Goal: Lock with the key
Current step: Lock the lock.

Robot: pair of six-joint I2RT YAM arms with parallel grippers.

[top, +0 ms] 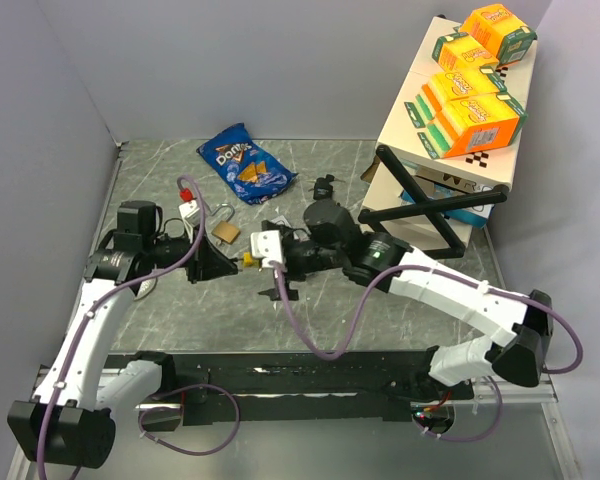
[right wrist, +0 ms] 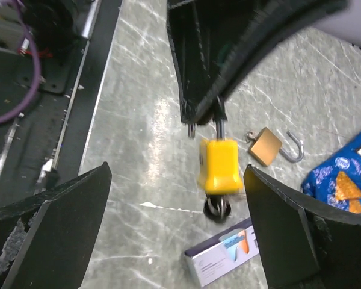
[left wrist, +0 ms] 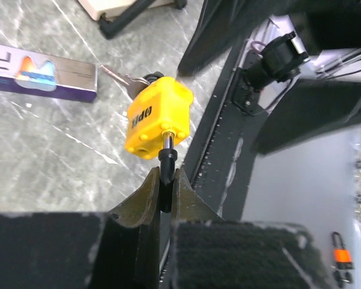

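So from above, the left gripper point(top: 230, 262) is clamped tight on the shackle of a chunky yellow plastic padlock point(top: 250, 261), holding it off the grey marble-look table point(top: 195, 325). The right gripper point(top: 270, 258) sits right up at the padlock's other side. A small brass padlock point(top: 226, 232) with its shackle swung open lies just behind the yellow one, and a blue Doritos chip bag point(top: 245, 163) is further back from it. Left wrist cam: the two dark fingers point(left wrist: 147, 195) pinch the black-sleeved steel shackle point(left wrist: 166, 158) right where it leaves the yellow body. A silver key point(left wrist: 121, 78) on a ring pokes out past the body's far end; can't tell if anything sits in the keyhole. A flat purple and white box point(left wrist: 42, 71) lies on the table beyond the padlock. Right wrist cam: the right claw's fingers point(right wrist: 54, 229) are spread wide, with the yellow padlock in the gap, touching neither. One shackle leg goes into the body, the other ends just short of it.
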